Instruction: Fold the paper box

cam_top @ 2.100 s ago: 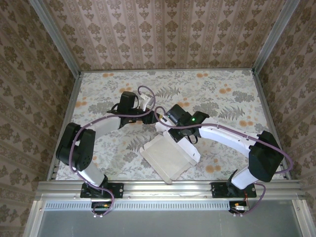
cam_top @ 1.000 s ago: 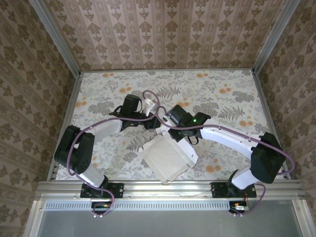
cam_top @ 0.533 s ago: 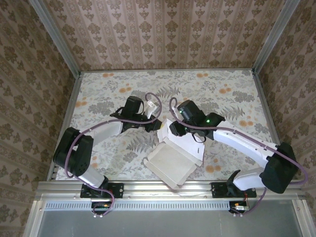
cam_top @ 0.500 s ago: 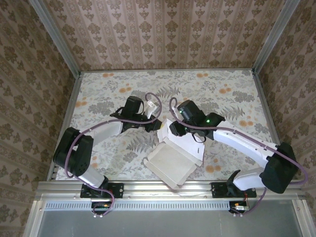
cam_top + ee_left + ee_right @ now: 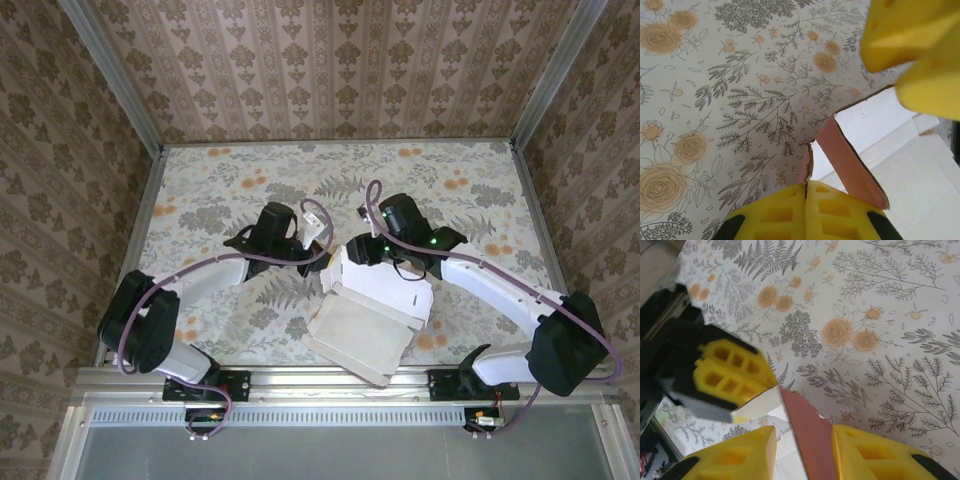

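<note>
Where two robot arms meet over a floral-print table [image 5: 470, 190], a thin cardboard paper box [image 5: 365, 325], salmon-pink outside and whitish-grey inside, lies open near the front edge, pale side up.
Left wrist view: left gripper [image 5: 806, 189] is closed tight on the box's pink edge. Right wrist view: right gripper [image 5: 802, 442] has jaws apart, a pink flap [image 5: 807, 430] standing between them.

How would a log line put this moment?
left gripper: shut on paper box edge | right gripper: open, astride flap | fold: unfinished
</note>
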Controlling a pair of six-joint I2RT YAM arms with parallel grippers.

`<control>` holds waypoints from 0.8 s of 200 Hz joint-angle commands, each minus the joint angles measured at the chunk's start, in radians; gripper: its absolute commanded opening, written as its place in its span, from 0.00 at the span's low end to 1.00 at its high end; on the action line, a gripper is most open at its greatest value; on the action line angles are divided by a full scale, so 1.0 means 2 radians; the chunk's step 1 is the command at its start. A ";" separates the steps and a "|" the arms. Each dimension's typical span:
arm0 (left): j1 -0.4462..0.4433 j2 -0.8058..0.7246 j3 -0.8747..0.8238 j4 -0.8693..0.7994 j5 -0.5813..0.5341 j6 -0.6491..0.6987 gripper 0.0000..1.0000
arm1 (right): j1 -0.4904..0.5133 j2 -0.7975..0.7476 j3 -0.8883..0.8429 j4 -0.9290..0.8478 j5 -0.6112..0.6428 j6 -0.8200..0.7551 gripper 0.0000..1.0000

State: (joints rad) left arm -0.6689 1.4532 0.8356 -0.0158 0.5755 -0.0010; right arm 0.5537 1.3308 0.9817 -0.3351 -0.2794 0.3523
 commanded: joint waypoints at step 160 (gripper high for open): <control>-0.059 -0.007 0.005 -0.012 -0.105 0.035 0.00 | -0.075 0.099 0.070 -0.032 -0.099 -0.065 0.36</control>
State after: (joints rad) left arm -0.7719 1.4311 0.8249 -0.0193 0.3874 0.0319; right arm 0.4091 1.4906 1.0687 -0.3248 -0.4282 0.3019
